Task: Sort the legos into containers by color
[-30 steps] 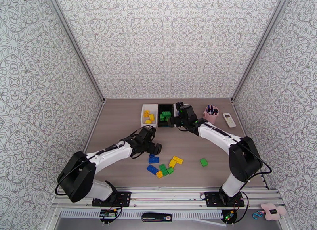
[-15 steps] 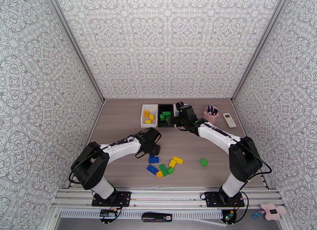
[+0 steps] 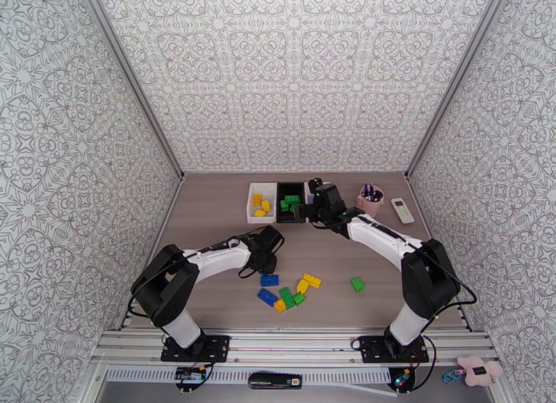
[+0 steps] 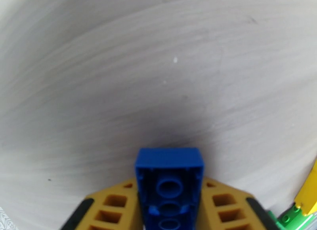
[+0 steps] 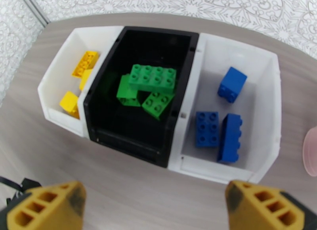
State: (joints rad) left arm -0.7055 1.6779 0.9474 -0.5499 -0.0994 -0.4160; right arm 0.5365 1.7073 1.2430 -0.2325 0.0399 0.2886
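My left gripper (image 3: pixel 267 257) is low over the table just behind the loose pile. In the left wrist view its yellow fingers (image 4: pixel 115 205) are shut on a blue lego (image 4: pixel 169 179), underside facing the camera. More legos lie loose: blue ones (image 3: pixel 270 280), yellow ones (image 3: pixel 311 280) and green ones (image 3: pixel 357 283). My right gripper (image 5: pixel 158 205) hovers open over the containers: a white bin (image 5: pixel 51 96) with yellow legos (image 5: pixel 85 63), a black bin (image 5: pixel 130 141) with green legos (image 5: pixel 152 78), and a white bin (image 5: pixel 261 68) with blue legos (image 5: pixel 232 84).
A pink cup with pens (image 3: pixel 370 199) and a white remote (image 3: pixel 402 210) stand right of the bins at the back. Patterned walls close in the table on three sides. A yellow and a green brick edge (image 4: pixel 305 203) lie close to my left fingers.
My left gripper has closed on the blue lego and drawn slightly back from the pile, its elbow swinging right. The right arm has stayed still.
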